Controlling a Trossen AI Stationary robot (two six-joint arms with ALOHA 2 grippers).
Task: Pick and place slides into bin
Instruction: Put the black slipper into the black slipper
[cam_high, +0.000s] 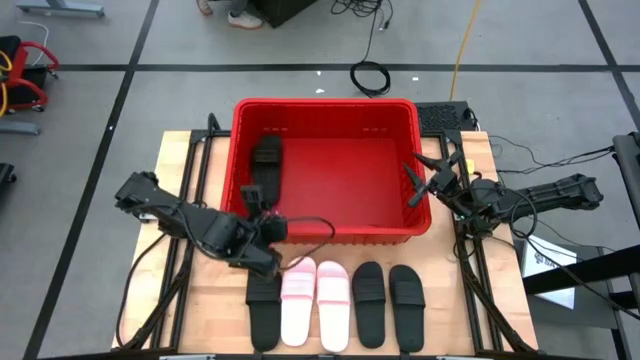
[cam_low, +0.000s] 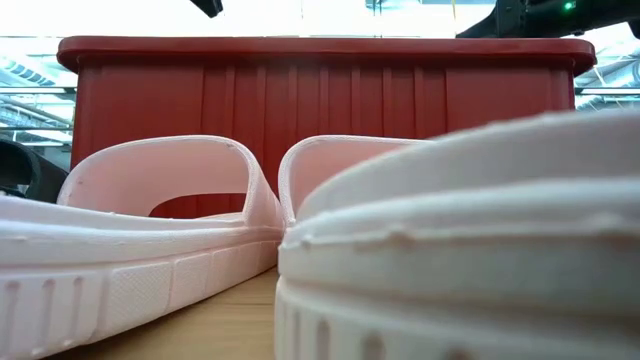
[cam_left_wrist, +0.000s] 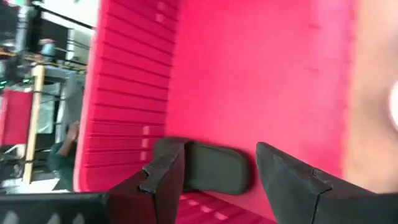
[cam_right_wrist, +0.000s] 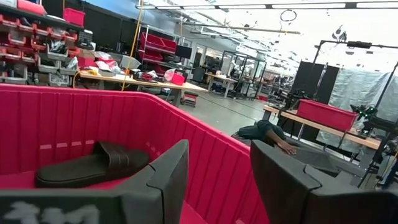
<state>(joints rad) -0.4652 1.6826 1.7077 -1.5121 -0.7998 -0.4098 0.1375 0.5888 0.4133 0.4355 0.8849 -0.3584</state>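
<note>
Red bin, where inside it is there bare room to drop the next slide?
The bin floor is bare from the lone black slide by its left wall across to the right wall. The front-left corner is crowded by the left gripper.

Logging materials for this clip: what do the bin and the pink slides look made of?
The bin: likely rigid moulded plastic, glossy red, with ribbed walls and a rolled rim. The pink slides: probably soft moulded foam or rubber, matte, with a grainy edge seen in the low view.
</note>
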